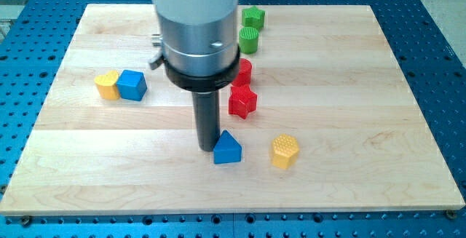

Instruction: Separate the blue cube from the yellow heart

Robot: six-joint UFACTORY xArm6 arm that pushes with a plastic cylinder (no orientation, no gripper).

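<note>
Blue triangle, yellow hexagon, 2 red blocks, 2 green blocks, wooden board.

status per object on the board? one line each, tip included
blue cube: touching yellow heart, not yet separated
yellow heart: at the cube's left, view's left side
my tip: on the board, right beside blue triangle, far from the cube
blue triangle: upright, at tip's right
yellow hexagon: alone, right of triangle
red star: below a second red block
green blocks: two, near top edge
</note>
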